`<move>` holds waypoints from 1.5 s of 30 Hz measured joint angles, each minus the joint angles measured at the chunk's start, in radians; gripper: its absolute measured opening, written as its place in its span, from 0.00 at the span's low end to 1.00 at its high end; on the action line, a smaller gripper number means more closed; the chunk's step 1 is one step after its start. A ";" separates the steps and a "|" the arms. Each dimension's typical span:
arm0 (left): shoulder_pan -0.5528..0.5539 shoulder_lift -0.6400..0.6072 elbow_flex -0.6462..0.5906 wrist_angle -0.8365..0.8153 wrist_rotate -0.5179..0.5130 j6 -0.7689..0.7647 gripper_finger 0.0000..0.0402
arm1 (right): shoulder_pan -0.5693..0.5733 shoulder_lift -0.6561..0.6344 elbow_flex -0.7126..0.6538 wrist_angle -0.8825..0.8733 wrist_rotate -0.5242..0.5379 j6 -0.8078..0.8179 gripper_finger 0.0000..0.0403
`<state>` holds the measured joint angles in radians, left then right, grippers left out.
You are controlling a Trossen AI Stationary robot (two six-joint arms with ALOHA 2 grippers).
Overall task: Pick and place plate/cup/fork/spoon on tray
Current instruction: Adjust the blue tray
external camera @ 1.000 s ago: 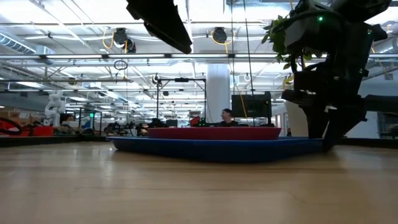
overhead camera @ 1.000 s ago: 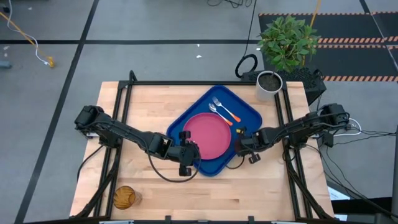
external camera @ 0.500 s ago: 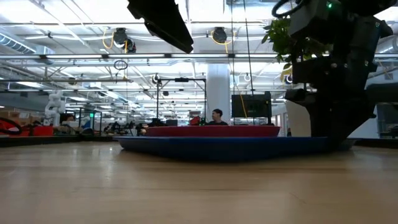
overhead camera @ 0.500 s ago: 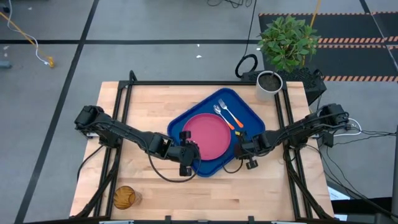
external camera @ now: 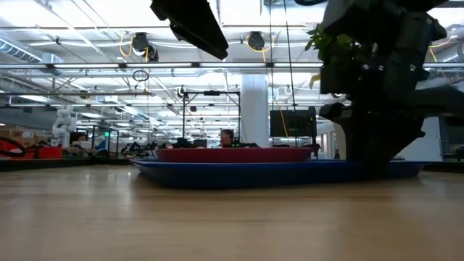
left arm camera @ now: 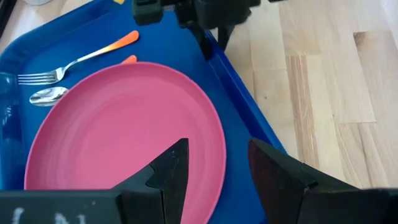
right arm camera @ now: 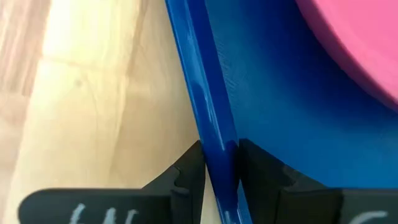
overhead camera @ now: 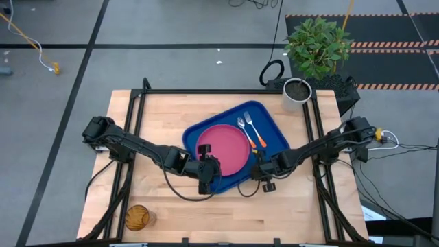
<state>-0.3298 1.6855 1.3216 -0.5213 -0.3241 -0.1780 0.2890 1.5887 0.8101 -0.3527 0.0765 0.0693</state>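
The blue tray (overhead camera: 276, 132) lies flat on the table's middle. It carries the pink-red plate (overhead camera: 224, 147), and the fork (overhead camera: 252, 127) and spoon (overhead camera: 243, 125) lie side by side beside the plate. The amber cup (overhead camera: 136, 217) stands alone at the table's near left corner. My right gripper (overhead camera: 258, 167) is shut on the tray's near right rim. My left gripper (overhead camera: 206, 167) is open and hovers over the tray's near left part, above the plate's edge (left arm camera: 214, 155). My right gripper pinches the tray's raised rim (right arm camera: 214, 134) between its two fingers, one finger inside the tray and one outside. The fingers come slanting down from the table's right side and straddle the rim. The tray stays flat on the table (external camera: 275, 174).
A white-grey plant pot (overhead camera: 296, 92) with a green plant stands at the table's far right corner. Black frame rails run along the table's left and right sides. Bare wood lies along the near edge between the cup and the tray.
My right gripper has moved toward the table's near edge and a little left, staying shut on the rim. The tray has slid along the table and turned clockwise as seen from above, carrying the plate, fork and spoon with it.
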 joint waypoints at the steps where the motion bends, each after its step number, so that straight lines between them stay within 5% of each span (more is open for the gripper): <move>1: 0.000 0.000 0.000 0.000 0.000 0.000 0.42 | 0.001 0.012 0.015 0.000 0.000 0.008 0.19; 15: -0.026 0.000 0.000 -0.001 0.000 -0.008 0.42 | -0.001 0.210 0.216 0.020 0.016 0.222 0.19; 28: -0.048 0.000 0.000 -0.007 0.000 -0.019 0.42 | -0.002 0.246 0.273 0.036 0.091 0.480 0.19; 45: -0.056 -0.084 0.000 -0.059 -0.045 -0.031 0.42 | 0.013 0.248 0.272 0.166 0.033 0.431 0.19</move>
<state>-0.3855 1.6011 1.3216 -0.5806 -0.3693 -0.2087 0.3018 1.8362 1.0817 -0.1865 0.1099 0.4999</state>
